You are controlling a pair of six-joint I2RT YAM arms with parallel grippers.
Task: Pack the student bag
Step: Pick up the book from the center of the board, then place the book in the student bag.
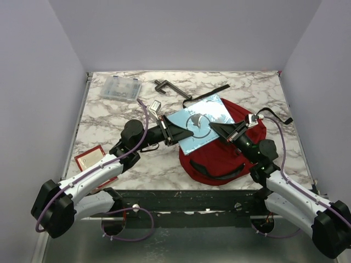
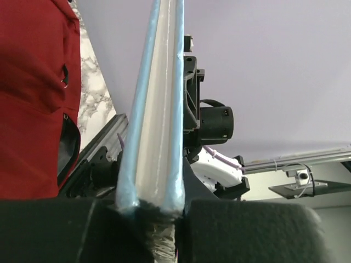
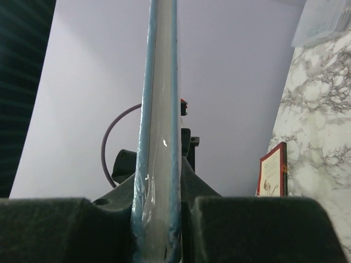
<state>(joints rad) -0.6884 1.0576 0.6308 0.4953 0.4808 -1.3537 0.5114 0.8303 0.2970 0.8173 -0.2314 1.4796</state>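
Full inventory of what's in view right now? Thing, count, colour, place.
student bag: 1, red with black straps, lying on the table right of centre
book: 1, light blue, thin, held over the far left part of the bag
plastic box: 1, clear, far left corner of the table
clamp-like tool: 1, black, far side, near centre
flat strip: 1, black, far side, just beyond the book
booklet: 1, red with a pale cover panel, near left side of the table
table: 1, white and grey marble pattern
left gripper: 1, black, closed on the book's left edge
right gripper: 1, black, closed on the book's right edge
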